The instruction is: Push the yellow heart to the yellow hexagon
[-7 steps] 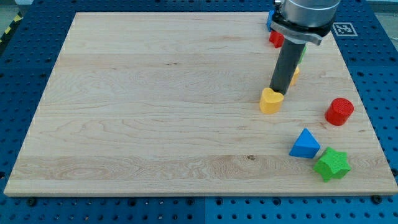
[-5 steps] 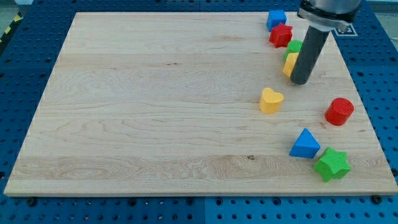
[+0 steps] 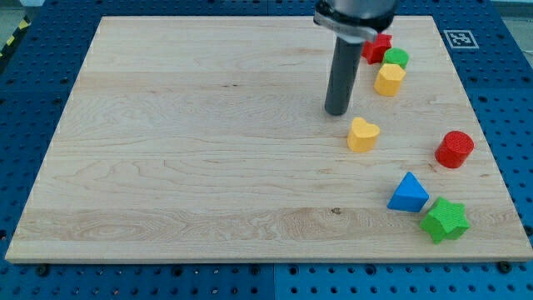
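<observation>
Yellow heart (image 3: 363,134): just below and to the view's right of my tip, apart from it.
Tip (image 3: 336,112): bare rod end on the board, holding nothing.
Yellow hexagon (image 3: 388,79): up and right of my tip, beside green block (image 3: 396,57).

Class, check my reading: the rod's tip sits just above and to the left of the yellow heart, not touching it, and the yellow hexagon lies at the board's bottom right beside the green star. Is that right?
One slip. The camera view shows the yellow hexagon near the view's top right, below the green block, not by the green star. The rest holds: my tip sits up-left of the yellow heart, apart.
</observation>
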{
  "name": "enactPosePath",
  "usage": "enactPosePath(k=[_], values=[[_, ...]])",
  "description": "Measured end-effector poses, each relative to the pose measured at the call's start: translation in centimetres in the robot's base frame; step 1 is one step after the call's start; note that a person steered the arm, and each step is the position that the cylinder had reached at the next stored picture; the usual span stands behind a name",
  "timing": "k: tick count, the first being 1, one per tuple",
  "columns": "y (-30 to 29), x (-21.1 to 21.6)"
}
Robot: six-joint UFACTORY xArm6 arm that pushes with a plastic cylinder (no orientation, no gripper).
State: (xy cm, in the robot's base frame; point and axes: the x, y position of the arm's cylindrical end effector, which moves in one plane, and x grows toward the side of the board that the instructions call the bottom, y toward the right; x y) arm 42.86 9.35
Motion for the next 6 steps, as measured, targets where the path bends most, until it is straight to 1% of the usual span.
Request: enactPosePath(k=[1,2,4,5,6], values=[[-2.1,4.4],[-1.8,5.7],[3.3,5.0],[5.1,4.0],[6.0,2.2]])
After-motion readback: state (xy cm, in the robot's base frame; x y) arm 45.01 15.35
